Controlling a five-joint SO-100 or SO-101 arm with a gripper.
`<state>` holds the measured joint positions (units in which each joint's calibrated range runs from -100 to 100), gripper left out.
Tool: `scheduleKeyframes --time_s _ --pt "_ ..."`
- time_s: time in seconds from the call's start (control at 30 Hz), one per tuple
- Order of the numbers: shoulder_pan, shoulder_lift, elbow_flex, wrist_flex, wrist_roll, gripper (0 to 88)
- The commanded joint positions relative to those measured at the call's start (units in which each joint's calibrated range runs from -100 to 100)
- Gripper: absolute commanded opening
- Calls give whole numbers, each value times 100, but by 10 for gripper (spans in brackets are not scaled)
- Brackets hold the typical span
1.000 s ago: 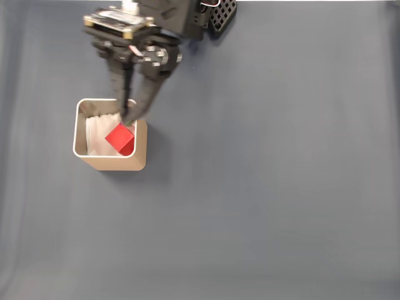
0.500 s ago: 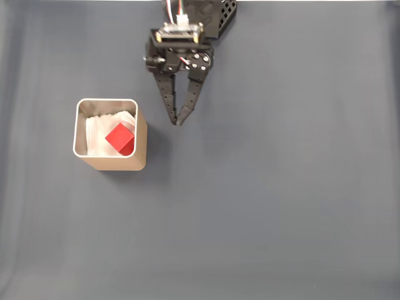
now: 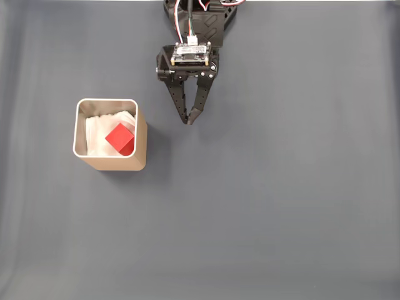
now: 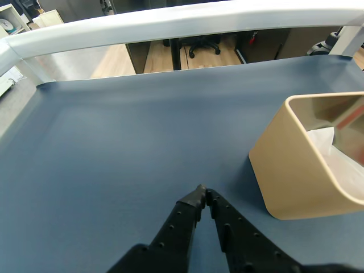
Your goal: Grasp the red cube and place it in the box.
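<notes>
With the red cube point(image 3: 120, 138) lying on the white lining inside the tan box point(image 3: 141, 145), the empty gripper point(image 3: 189, 119), fingertips together, is hanging over the blue mat point(image 3: 281, 200) nearby, best retreating without nudging the box.

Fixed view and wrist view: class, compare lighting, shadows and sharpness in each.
Fixed view: even, soft light, sharp, a faint shadow right of the box. Wrist view: the box's inner wall is glossy and mirrors red; the gripper close up looks slightly soft.
</notes>
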<state>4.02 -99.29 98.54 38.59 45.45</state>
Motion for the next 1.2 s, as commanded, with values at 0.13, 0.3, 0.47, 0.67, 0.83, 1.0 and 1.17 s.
scheduleKeyframes --time_s 0.13,0.3,0.47,0.67,0.83,1.0,1.17 --pt "-150 -63 127 782 -24 1" --pt "-115 -63 127 1422 -88 1" --pt "-44 -63 127 1907 -107 1" --pt "-15 -63 127 2629 -59 1" --pt "6 -63 127 3105 -5 1" --pt "20 -63 127 3310 103 4" --pt "-107 -63 127 3589 327 1"
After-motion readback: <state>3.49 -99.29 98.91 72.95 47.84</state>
